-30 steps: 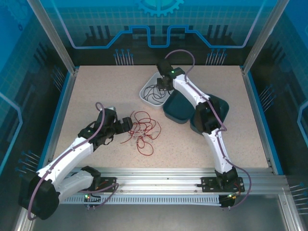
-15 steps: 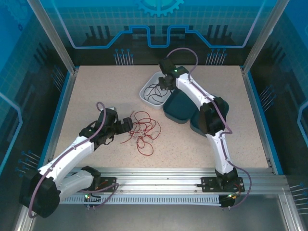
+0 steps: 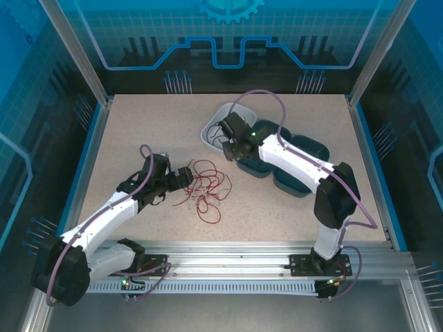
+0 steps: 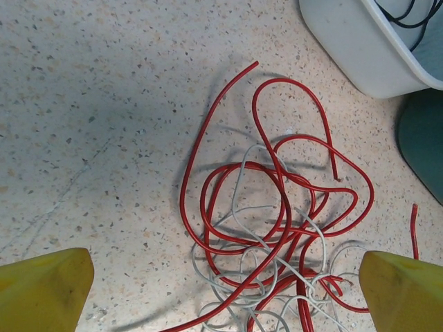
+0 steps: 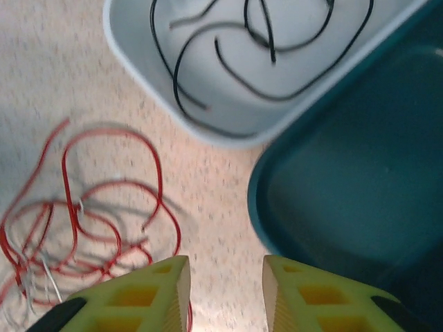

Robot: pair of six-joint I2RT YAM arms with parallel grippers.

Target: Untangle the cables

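Note:
A tangle of red cables (image 3: 208,188) and thin white cables (image 4: 256,266) lies on the speckled table, left of centre. The red cables (image 4: 277,207) loop widely over the white ones. My left gripper (image 3: 185,177) sits at the tangle's left edge, wide open, its yellow fingers (image 4: 45,290) straddling the tangle with nothing held. Black cables (image 5: 277,97) lie loose inside the white bin (image 3: 210,131). My right gripper (image 3: 232,146) hovers between that bin and the tangle. Its fingers (image 5: 142,297) stand apart over bare table, empty, with the red cables (image 5: 160,180) just to their left.
Two dark teal bins (image 3: 259,164) (image 3: 301,178) sit right of the white bin, partly under the right arm. The white bin's rim (image 5: 138,66) and a teal bin (image 5: 346,173) are close to the right gripper. Aluminium frame rails border the table.
The right arm has drawn back from over the white bin toward the tangle, and its jaws have parted. The black cables stay in the bin. The left arm has barely moved.

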